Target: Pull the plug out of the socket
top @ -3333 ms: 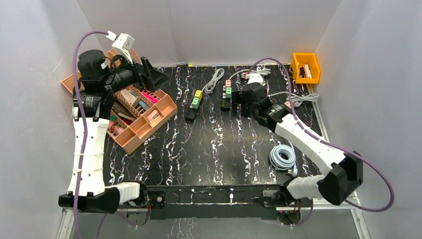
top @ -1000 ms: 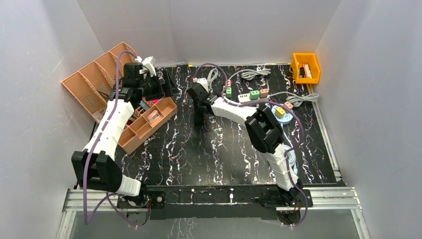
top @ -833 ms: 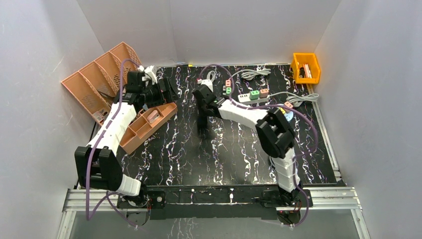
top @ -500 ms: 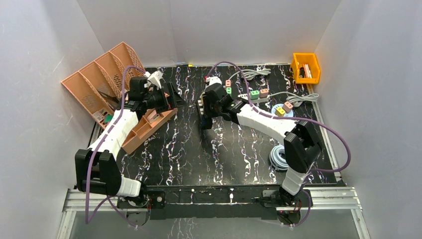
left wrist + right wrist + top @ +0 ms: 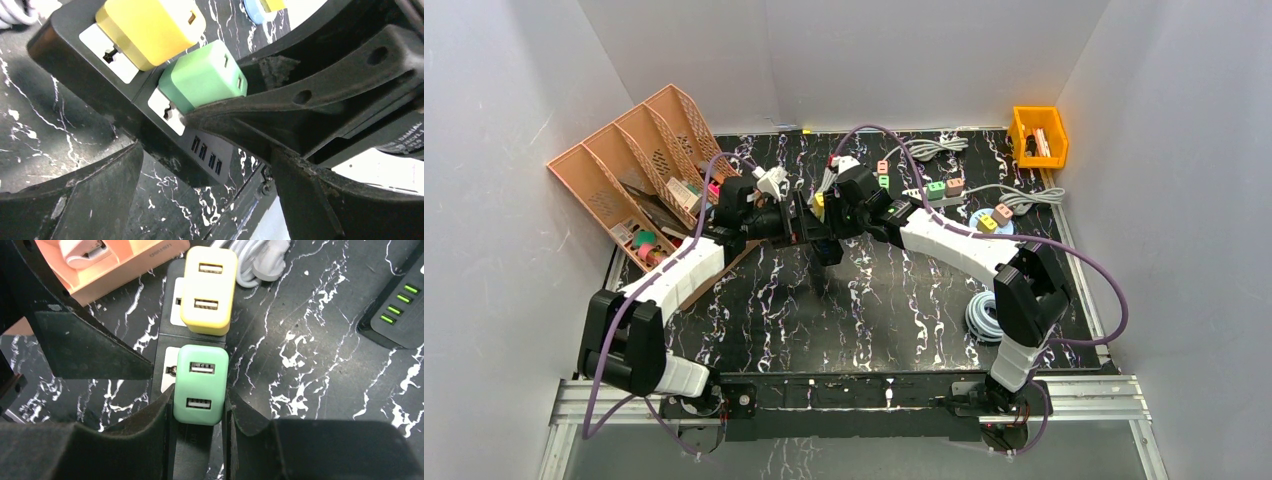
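Note:
The socket is a black power strip (image 5: 165, 310) held up above the marbled table, with a yellow plug (image 5: 209, 290) and a green plug (image 5: 200, 385) seated in it. My right gripper (image 5: 198, 415) is shut on the green plug, one finger against each side. In the left wrist view the green plug (image 5: 202, 75) and yellow plug (image 5: 150, 30) stand on the strip (image 5: 150, 135), with a right finger (image 5: 300, 100) lying across. My left gripper (image 5: 200, 200) is open, its fingers on either side of the strip's USB end. From above, both grippers meet at the strip (image 5: 827, 248).
An orange file organiser (image 5: 639, 160) stands at the left, its tray (image 5: 115, 260) close to the strip. A second black strip with green lights (image 5: 400, 305), a white strip with plugs (image 5: 934, 190), a coiled cable (image 5: 989, 315) and an orange bin (image 5: 1038, 135) lie to the right.
My left arm has swung right, away from the organiser, and its open gripper now straddles the black strip. The right gripper has closed on the green plug.

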Controlling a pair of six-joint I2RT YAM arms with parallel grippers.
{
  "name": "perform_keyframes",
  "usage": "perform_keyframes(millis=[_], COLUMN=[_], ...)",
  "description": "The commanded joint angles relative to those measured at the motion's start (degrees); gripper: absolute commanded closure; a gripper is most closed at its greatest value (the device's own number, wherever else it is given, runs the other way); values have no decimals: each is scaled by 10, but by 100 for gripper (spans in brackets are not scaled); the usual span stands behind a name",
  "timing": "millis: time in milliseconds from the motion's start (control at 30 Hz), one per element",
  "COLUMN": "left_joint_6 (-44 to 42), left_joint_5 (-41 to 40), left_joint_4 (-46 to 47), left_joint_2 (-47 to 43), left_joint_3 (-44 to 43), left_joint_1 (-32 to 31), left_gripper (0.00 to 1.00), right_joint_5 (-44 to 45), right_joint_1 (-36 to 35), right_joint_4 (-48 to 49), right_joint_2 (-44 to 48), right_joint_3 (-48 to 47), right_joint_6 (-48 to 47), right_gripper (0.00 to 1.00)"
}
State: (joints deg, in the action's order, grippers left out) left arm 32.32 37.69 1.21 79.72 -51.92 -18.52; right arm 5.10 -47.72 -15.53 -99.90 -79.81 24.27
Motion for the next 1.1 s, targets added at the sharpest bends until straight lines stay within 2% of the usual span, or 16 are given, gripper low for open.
perform_keyframes(millis=[0, 200, 300, 500, 767, 933, 1067], left_joint_6=[28, 33, 13, -20, -5, 79, 78], left_joint_5=[-7, -23, -32, -49, 11, 99, 124], left_joint_4=[51, 35, -8, -28, 48, 171, 193], left_joint_2=[8, 12, 11, -11, -54, -81, -81], left_joint_3=[25, 42, 48, 79, 111, 163, 163], left_joint_1=[-13, -18, -19, -19, -6, 97, 114], left_gripper=[2, 2, 2, 2, 2, 2, 2], right_joint_5=[-37, -18, -19, -21, -34, -76, -84], right_joint_1=[-7, -6, -5, 2, 21, 50, 53], right_joint_4=[80, 104, 101, 108, 129, 138, 143], right_joint_2=[10, 19, 17, 24, 36, 48, 54], right_joint_3=[-34, -22, -30, -25, -4, 8, 13], right_joint_6=[-2, 4, -2, 2, 4, 2, 2], right_gripper=[100, 100, 100, 100, 100, 100, 100])
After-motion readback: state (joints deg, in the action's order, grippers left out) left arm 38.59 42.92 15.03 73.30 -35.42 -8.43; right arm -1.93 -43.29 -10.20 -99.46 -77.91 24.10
